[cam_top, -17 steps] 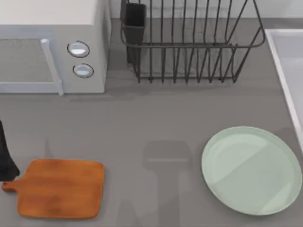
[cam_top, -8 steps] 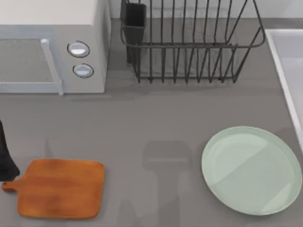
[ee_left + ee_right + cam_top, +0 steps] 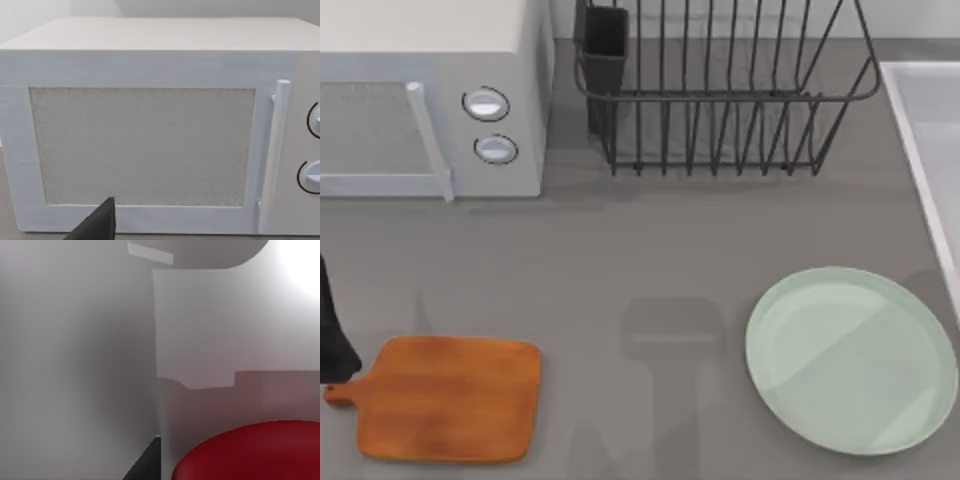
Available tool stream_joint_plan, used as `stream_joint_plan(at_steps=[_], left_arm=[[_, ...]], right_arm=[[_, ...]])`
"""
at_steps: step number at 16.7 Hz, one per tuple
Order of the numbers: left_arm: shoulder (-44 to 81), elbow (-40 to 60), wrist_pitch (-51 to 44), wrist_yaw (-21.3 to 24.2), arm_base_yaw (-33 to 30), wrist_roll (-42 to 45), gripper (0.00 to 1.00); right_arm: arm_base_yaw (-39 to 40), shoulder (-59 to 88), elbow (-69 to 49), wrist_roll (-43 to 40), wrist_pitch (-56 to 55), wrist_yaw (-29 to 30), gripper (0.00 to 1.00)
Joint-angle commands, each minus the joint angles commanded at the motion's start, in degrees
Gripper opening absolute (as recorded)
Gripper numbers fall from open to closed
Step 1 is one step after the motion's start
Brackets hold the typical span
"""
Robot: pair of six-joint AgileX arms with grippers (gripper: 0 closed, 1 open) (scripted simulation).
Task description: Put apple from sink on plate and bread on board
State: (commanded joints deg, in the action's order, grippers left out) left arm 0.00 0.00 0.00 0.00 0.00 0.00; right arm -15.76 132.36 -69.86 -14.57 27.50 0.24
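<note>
The red apple (image 3: 255,452) lies inside the pale sink (image 3: 75,365), very close in the right wrist view, with a dark part of my right gripper (image 3: 145,467) just beside it. In the top view the sink (image 3: 932,110) runs along the right edge. The mint-green plate (image 3: 850,360) sits bare at the front right, and the wooden board (image 3: 445,398) lies bare at the front left. My left arm (image 3: 332,330) is parked at the left edge behind the board's handle; a dark part of its gripper (image 3: 97,225) faces the microwave. The bread is out of view.
A white microwave (image 3: 430,100) stands at the back left, its door shut (image 3: 145,145). A black wire dish rack (image 3: 720,90) with a dark cup holder stands at the back middle. Grey counter (image 3: 650,250) stretches between board and plate.
</note>
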Motion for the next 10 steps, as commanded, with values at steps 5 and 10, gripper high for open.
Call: stream_joint_plan(at_steps=[5, 10], left_arm=[[0.0, 0.0, 0.0, 0.0, 0.0, 0.0, 1.0], [0.0, 0.0, 0.0, 0.0, 0.0, 0.0, 1.0]], right_arm=[[0.0, 0.0, 0.0, 0.0, 0.0, 0.0, 0.0], [0.1, -4.3, -1.2, 0.4, 2.5, -0.8, 0.0]])
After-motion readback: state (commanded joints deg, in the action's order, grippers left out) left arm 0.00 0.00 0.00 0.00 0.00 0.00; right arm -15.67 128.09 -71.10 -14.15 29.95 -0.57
